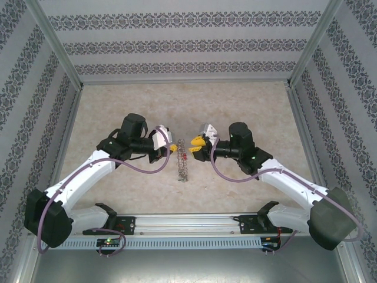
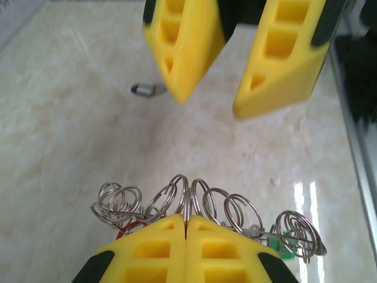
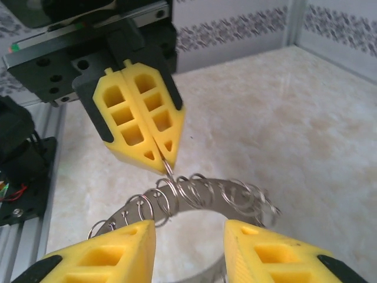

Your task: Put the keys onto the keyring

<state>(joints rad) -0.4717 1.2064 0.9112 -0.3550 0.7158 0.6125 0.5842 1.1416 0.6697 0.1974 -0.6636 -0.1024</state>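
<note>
Left gripper [image 3: 160,160] tight on keyring [image 3: 203,197] loop, right gripper [image 3: 188,231] spread, far from table [image 1: 118,112] edges

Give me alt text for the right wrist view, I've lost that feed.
The left gripper, jaws shut, pinches one wire loop on the rim of the keyring above the pale table. The right gripper stands open in the foreground, one yellow finger either side of the ring.

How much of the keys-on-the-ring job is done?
A red key already seems to hang among the loops of the ring. The left gripper pinches one loop; the right gripper is open and empty. Whether both keys are on, I cannot tell.
</note>
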